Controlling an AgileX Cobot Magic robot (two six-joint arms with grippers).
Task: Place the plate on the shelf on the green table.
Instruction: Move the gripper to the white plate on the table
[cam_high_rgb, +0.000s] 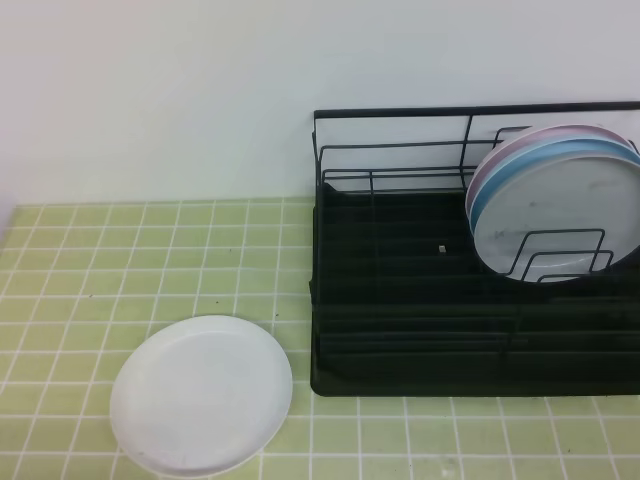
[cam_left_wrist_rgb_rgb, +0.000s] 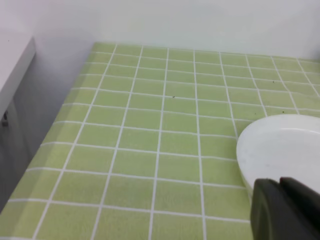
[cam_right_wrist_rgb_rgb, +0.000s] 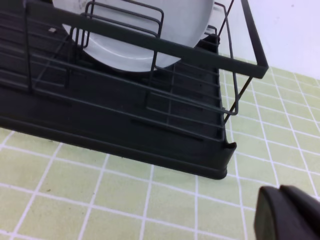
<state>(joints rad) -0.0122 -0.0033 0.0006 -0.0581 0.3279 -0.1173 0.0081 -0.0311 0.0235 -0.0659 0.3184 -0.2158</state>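
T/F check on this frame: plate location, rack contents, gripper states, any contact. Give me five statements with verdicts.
1. The plain white plate lies flat on the green tiled table, left of the black wire dish rack. True.
2. The rack holds no plates. False: three stand upright at its right end, a pink plate, a light blue plate and a marbled white plate.
3. The left gripper is shut. True.
4. The right gripper grips the rack's frame. False: it is shut on nothing, apart from the rack.
5. The white plate leans against the rack. False: tiles show between them.
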